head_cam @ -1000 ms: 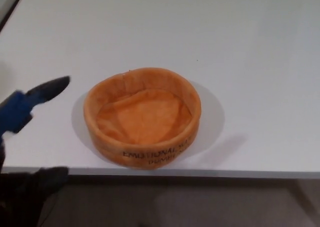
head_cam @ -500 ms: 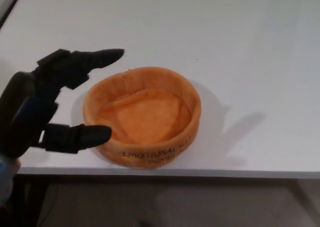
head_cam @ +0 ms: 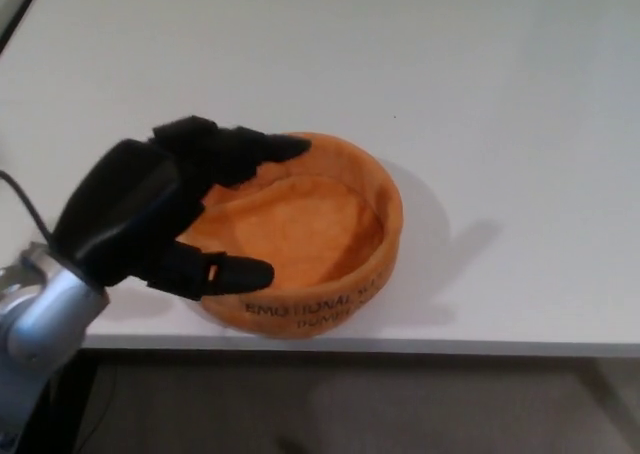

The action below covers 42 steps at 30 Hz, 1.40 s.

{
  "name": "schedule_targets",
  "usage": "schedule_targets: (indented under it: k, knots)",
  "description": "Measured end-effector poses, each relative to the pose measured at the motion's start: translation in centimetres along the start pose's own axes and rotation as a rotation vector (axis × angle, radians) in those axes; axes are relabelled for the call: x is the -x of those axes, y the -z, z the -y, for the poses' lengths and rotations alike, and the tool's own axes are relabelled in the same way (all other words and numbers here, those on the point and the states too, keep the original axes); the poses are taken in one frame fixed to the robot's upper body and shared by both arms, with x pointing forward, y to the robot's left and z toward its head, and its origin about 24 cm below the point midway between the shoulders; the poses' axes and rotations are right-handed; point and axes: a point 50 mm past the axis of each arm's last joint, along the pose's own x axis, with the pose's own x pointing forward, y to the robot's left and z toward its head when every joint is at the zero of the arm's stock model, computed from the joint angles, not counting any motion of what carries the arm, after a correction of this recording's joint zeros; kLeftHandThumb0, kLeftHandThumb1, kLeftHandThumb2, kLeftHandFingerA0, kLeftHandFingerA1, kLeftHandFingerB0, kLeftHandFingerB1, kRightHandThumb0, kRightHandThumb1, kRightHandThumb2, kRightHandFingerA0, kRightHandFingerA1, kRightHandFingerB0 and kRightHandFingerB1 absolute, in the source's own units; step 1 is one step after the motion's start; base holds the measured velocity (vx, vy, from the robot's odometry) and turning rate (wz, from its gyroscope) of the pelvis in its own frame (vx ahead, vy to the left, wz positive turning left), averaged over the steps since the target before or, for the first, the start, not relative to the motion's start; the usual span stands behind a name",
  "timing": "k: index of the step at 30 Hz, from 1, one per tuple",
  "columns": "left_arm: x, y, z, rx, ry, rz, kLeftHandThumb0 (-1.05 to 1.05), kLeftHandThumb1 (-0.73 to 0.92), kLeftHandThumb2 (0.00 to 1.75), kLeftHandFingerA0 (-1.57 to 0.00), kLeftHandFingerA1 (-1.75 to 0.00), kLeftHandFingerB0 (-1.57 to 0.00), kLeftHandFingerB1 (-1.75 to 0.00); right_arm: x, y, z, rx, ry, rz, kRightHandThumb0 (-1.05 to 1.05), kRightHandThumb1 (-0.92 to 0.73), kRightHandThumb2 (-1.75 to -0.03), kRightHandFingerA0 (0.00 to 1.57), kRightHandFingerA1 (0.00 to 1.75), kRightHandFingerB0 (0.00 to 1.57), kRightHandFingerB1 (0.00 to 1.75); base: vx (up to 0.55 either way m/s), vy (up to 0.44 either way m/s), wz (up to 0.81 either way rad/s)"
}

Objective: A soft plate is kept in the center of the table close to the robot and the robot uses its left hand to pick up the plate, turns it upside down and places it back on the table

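the orange soft plate (head_cam: 300, 239) sits rim-up near the front edge of the white worktop (head_cam: 480, 94). the left hand (head_cam: 165, 214) covers its left rim, fingers (head_cam: 250, 149) spread apart, nothing gripped, thumb low by the wall.

Left hand (head_cam: 165, 214) over orange plate (head_cam: 330, 239) rim (fingers spread), white table (head_cam: 480, 94)

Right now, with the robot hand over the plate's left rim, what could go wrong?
The left robot hand spans only the left rim of the soft orange plate, so the fabric may buckle or slip out during lifting. The plate sits right at the table front edge, so a nudge could push it off.
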Motion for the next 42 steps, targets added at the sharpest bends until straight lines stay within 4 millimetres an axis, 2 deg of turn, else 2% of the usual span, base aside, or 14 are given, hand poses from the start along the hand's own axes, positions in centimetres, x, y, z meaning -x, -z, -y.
schedule_targets:
  k: [13, 14, 22, 25, 26, 27, 30, 32, 33, 37, 38, 39, 41, 42]
  knots:
    - [0.1, 1.0, 4.4, -0.073, 0.228, -0.055, -0.95, 0.66, 0.71, -0.39, -0.4, -0.33, -0.36, -0.2, -0.2, 0.1, 0.007, -0.002, 0.012, -0.65, -0.87, -0.66, 0.58, 0.48, 0.38, 0.32, 0.0, 0.0, 0.0]
    - [0.1, 1.0, 4.6, -0.086, 0.249, -0.053, -0.95, 0.65, 0.71, -0.4, -0.4, -0.34, -0.36, -0.2, -0.2, 0.1, 0.006, -0.002, 0.012, -0.65, -0.71, -1.05, 0.51, 0.61, 0.31, 0.49, 0.0, 0.0, 0.0]
    - [1.3, 1.3, 7.2, -0.199, 0.444, -0.031, -0.94, 0.65, 0.71, -0.39, -0.39, -0.33, -0.35, -0.3, -0.3, 0.1, 0.007, -0.003, 0.017, -0.64, -0.71, -1.05, 0.52, 0.61, 0.31, 0.49, 0.0, 0.0, 0.0]
    - [1.5, 1.6, 7.9, -0.245, 0.506, -0.021, -0.9, 0.59, 0.67, -0.47, -0.41, -0.42, -0.37, -0.3, -0.3, 0.1, 0.007, -0.003, 0.016, -0.62, -0.7, -1.05, 0.5, 0.61, 0.3, 0.49, 0.0, 0.0, 0.0]
    - [1.5, 1.6, 8.0, -0.256, 0.519, -0.019, -0.93, 0.64, 0.74, -0.38, -0.4, -0.31, -0.36, -0.2, -0.3, 0.1, 0.008, -0.004, 0.016, -0.62, -0.87, -0.66, 0.56, 0.49, 0.38, 0.32, 0.0, 0.0, 0.0]
    - [1.5, 1.8, 8.2, -0.278, 0.545, -0.014, -0.92, 0.64, 0.73, -0.38, -0.39, -0.3, -0.35, -0.2, -0.3, 0.1, 0.007, -0.004, 0.016, -0.62, -0.71, -1.05, 0.51, 0.61, 0.31, 0.49, 0.0, 0.0, 0.0]
    - [1.7, 2.0, 8.9, -0.323, 0.603, -0.006, -0.91, 0.64, 0.71, -0.43, -0.39, -0.33, -0.35, -0.2, -0.3, 0.0, 0.005, -0.007, 0.013, -0.63, -0.71, -1.05, 0.52, 0.61, 0.31, 0.49, 0.0, 0.0, 0.0]
    - [1.7, 2.0, 9.2, -0.352, 0.63, 0.008, -0.92, 0.63, 0.73, -0.42, -0.4, -0.32, -0.35, -0.1, -0.2, 0.0, 0.004, -0.008, 0.012, -0.63, -0.71, -1.04, 0.51, 0.61, 0.31, 0.49, 0.0, 0.0, 0.0]
    - [1.7, 2.0, 9.4, -0.371, 0.647, 0.015, -0.89, 0.75, 0.63, -0.45, -0.35, -0.37, -0.32, -0.1, -0.2, 0.0, 0.003, -0.008, 0.011, -0.64, -0.87, -0.66, 0.56, 0.49, 0.38, 0.32, 0.0, 0.0, 0.0]
    - [1.4, 2.2, 9.6, -0.436, 0.688, 0.037, -0.9, 0.77, 0.64, -0.47, -0.36, -0.35, -0.32, -0.1, -0.2, -0.1, 0.001, -0.008, 0.009, -0.65, -0.86, -0.67, 0.57, 0.49, 0.39, 0.32, 0.0, 0.0, 0.0]
    - [1.2, 2.2, 9.6, -0.456, 0.696, 0.045, -0.87, 0.76, 0.64, -0.53, -0.37, -0.38, -0.32, -0.1, -0.2, -0.1, 0.0, -0.008, 0.01, -0.65, -0.71, -1.05, 0.54, 0.62, 0.32, 0.49, 0.0, 0.0, 0.0]
    - [1.1, 2.3, 9.6, -0.469, 0.701, 0.05, -0.87, 0.76, 0.64, -0.53, -0.37, -0.38, -0.32, -0.2, -0.2, -0.1, 0.0, -0.008, 0.01, -0.65, -0.71, -1.05, 0.54, 0.62, 0.32, 0.49, 0.0, 0.0, 0.0]
    - [0.8, 2.3, 9.6, -0.5, 0.707, 0.062, -0.64, 0.68, 0.6, -0.79, -0.82, -0.75, -0.59, -0.2, -0.2, -0.1, 0.0, -0.008, 0.01, -0.65, -0.7, -1.04, 0.54, 0.61, 0.33, 0.49, 0.0, 0.0, 0.0]
    - [0.7, 2.3, 9.6, -0.514, 0.705, 0.065, -0.51, 0.53, 0.97, -0.83, -0.93, -0.81, -0.78, -0.2, -0.2, -0.1, 0.0, -0.008, 0.01, -0.65, -0.7, -1.04, 0.55, 0.61, 0.33, 0.49, 0.0, 0.0, 0.0]
